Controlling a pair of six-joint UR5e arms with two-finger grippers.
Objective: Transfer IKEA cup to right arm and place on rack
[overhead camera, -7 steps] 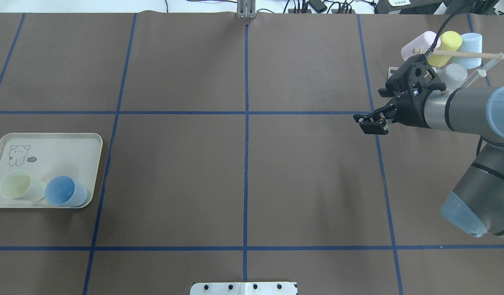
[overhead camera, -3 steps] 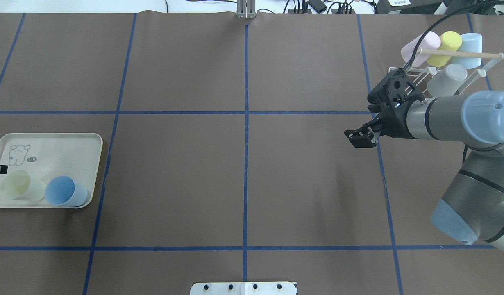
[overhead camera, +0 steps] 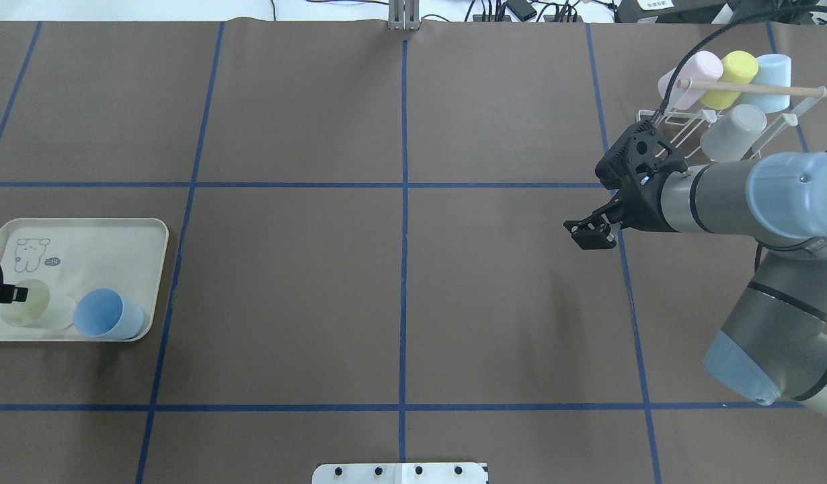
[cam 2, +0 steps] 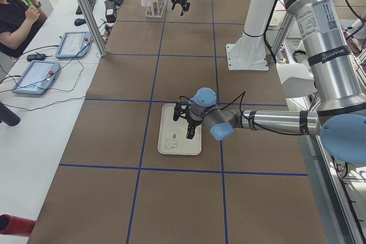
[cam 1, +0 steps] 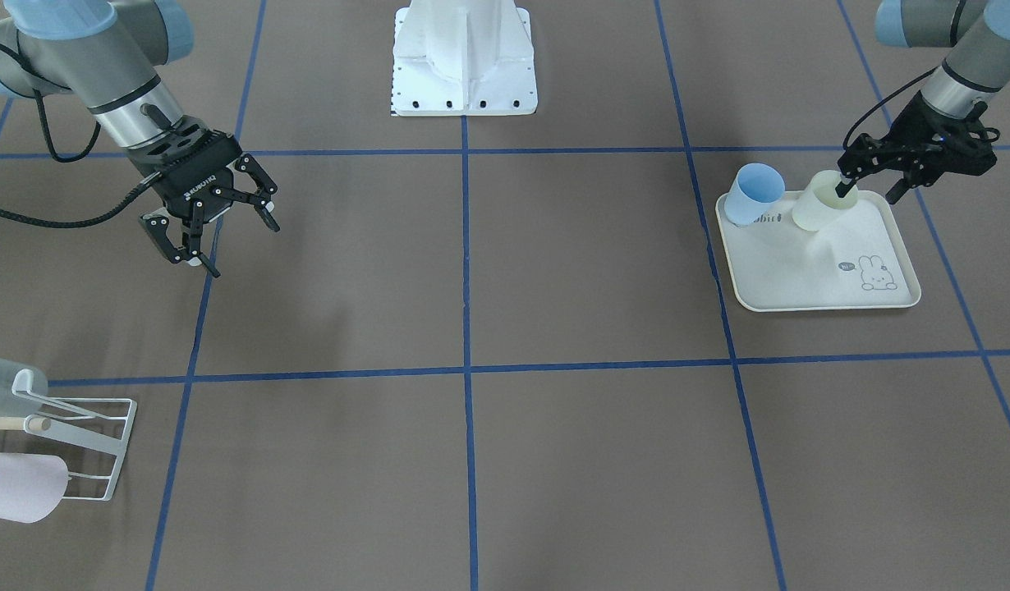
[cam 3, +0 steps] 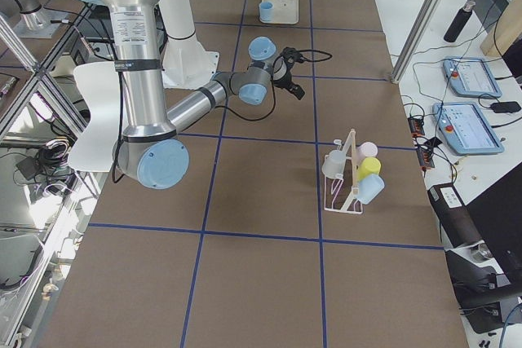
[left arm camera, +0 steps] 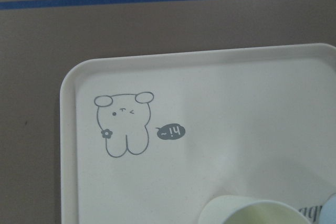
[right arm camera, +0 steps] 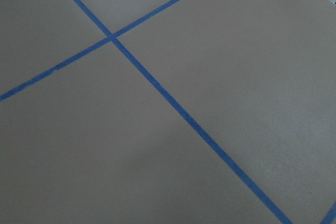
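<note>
Entry, remote station, brown table (overhead camera: 286, 269) gridded in blue tape.

Surroundings: the cream rabbit-print tray (cam 1: 801, 279) sits at my left end. It carries a blue cup (cam 1: 753, 193) just beside the pale green cup (cam 1: 817, 209); whether they touch I cannot tell. The rack (overhead camera: 676, 124) stands at the far right corner. Under its wooden dowel (overhead camera: 756, 88) are a pink cup (overhead camera: 692, 74), a yellow cup (overhead camera: 733, 74) and a light-blue cup (overhead camera: 770, 77), with a grey cup (overhead camera: 733, 131) on the nearer prongs. Nothing lies on the table between tray and rack.

Tools: the left gripper (cam 1: 868, 193) is spread wide at the pale green cup. One finger (cam 1: 843, 187) is over the cup's mouth and the other is outside the rim, toward the tray's outer edge. I cannot tell whether either touches. The right gripper (cam 1: 230, 245) is spread and empty, hanging above the table, near the rack and well apart from the tray.

Attitude: the pale green cup stands upright on the tray, mouth up, long axis vertical.
</note>
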